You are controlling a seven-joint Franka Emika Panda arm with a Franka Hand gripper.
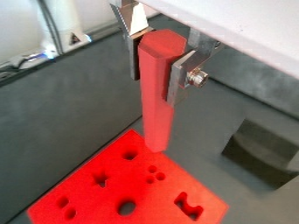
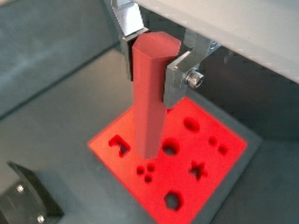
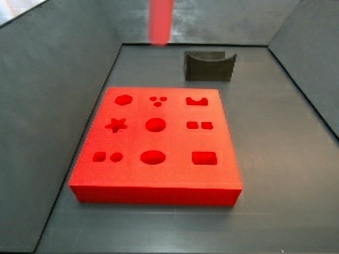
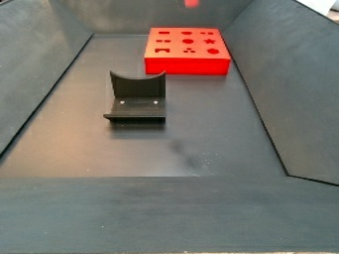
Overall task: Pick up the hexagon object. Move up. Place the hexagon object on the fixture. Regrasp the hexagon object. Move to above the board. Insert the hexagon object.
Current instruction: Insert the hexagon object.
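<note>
Hexagon object [image 1: 156, 87] hung upright between the gripper's [image 1: 162, 54] silver fingers [image 1: 177, 77], which pinched its upper end from two sides; both wrist views showed this grasp, and the rod's lower end pointed down toward the board [image 1: 87, 194] without touching it. In a wrist view the rod's tip appeared over the board's far corner, with the fixture [image 1: 263, 149] off to one side on the dark tabletop [image 1: 70, 109]; in a wrist view from another angle the hexagon object [image 2: 149, 96] lined up over the board [image 2: 222, 157] near a cluster of small round cut-outs, the gripper [image 2: 158, 52] above, and the fixture [image 2: 30, 199] showed only at the frame's corner. A side view caught just the lower part of the hexagon object [image 3: 159, 22] at the upper edge, above the middle of the board's far side, with the fixture [image 3: 208, 64] standing apart to the right; the fingers were out of frame there. Another side view set the fixture [image 4: 135, 99] nearest the camera, the board [image 4: 187, 62] well behind it, and only a sliver of the hexagon object [image 4: 193, 3] at the top edge.
</note>
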